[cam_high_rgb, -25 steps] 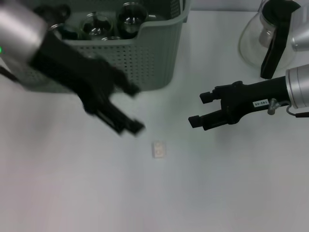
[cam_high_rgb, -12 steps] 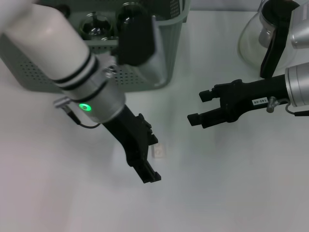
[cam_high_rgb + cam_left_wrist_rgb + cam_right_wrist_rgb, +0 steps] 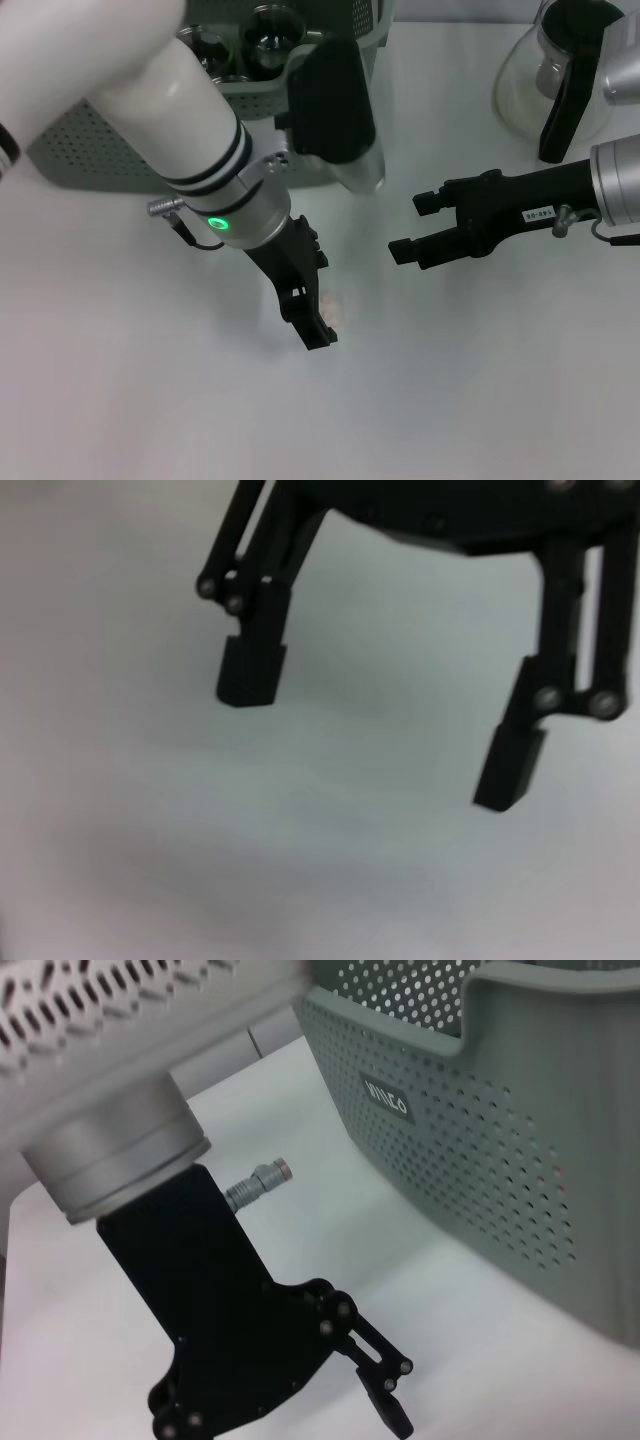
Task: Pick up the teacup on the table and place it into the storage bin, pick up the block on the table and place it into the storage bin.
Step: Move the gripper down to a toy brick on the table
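Block point(image 3: 333, 312), seemingly a small pale square on the table point(image 3: 480, 400), peeks out just beside the wide-open left gripper point(image 3: 312, 318), which has swung down over it, nearer than the open right gripper point(image 3: 410, 228); left wrist view shows spread fingers point(image 3: 251, 670) but no block; right wrist view shows the storage bin point(image 3: 500, 1140) behind.

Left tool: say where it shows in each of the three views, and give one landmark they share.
Head view: the left tool is at centre, open, low over the white table, covering only the edge of a small pale block.
Left wrist view: its two black fingers hang spread over bare table; no block in sight.
Right wrist view: it fills the lower left, before the storage bin.
Shared landmark: the white table.
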You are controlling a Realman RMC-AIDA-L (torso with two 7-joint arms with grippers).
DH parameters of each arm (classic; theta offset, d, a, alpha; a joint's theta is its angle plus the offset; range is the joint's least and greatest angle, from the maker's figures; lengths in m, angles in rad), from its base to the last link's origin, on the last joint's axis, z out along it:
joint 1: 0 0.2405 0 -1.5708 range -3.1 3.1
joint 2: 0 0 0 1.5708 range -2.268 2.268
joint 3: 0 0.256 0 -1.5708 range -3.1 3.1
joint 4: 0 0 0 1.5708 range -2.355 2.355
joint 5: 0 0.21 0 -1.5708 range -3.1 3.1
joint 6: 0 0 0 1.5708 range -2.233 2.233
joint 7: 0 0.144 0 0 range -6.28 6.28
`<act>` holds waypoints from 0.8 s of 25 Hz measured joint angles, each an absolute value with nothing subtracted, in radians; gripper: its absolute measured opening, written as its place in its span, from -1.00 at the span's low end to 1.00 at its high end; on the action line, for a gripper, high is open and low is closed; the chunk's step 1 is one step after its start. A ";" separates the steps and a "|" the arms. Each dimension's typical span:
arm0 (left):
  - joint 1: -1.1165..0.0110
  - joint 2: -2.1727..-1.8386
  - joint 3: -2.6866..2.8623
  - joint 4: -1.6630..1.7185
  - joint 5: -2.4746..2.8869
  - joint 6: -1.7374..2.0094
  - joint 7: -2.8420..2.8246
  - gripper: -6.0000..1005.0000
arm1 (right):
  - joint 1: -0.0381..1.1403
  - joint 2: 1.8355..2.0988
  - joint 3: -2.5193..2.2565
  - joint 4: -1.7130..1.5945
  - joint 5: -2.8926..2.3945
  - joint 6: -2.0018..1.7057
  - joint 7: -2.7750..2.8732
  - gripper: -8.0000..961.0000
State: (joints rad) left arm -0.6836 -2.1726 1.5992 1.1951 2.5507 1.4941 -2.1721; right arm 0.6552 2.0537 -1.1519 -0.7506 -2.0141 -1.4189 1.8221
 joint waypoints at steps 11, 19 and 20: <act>-0.693 -2.174 1.742 1.170 2.594 1.398 -2.216 0.88 | 0.647 2.049 -1.151 -0.751 -2.014 -1.422 1.822 0.97; -0.697 -2.174 1.795 1.170 2.598 1.384 -2.239 0.87 | 0.646 2.049 -1.150 -0.750 -2.014 -1.419 1.817 0.97; -0.697 -2.174 1.799 1.170 2.600 1.381 -2.239 0.87 | 0.646 2.048 -1.150 -0.750 -2.014 -1.419 1.816 0.97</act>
